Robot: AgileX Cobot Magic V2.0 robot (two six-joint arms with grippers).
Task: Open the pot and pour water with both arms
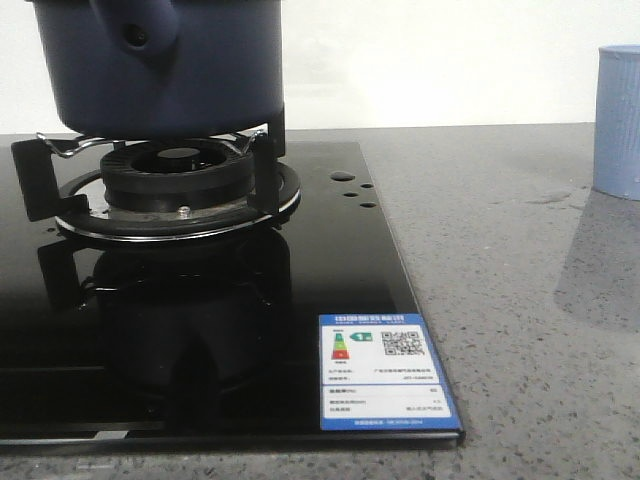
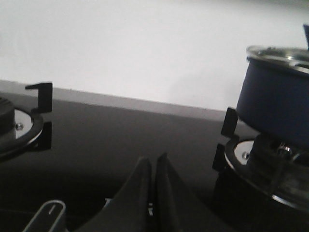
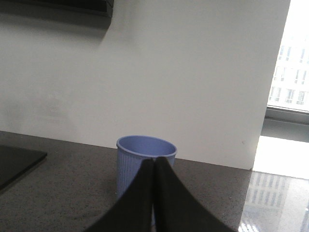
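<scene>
The dark navy pot (image 1: 160,65) sits on the gas burner's support (image 1: 175,185) at the front view's top left, its stubby handle (image 1: 135,25) facing the camera. In the left wrist view the pot (image 2: 275,99) carries a glass lid with a metal rim (image 2: 277,53). My left gripper (image 2: 153,159) is shut and empty, low over the black glass hob, apart from the pot. My right gripper (image 3: 154,160) is also shut and empty, held in front of the light-blue ribbed cup (image 3: 140,159). Neither gripper shows in the front view.
The black glass hob (image 1: 330,280) carries a blue energy label (image 1: 385,372) near its front corner. A second burner (image 2: 14,125) lies off to one side in the left wrist view. The cup (image 1: 618,120) stands on the grey speckled counter (image 1: 500,300). A white wall runs behind.
</scene>
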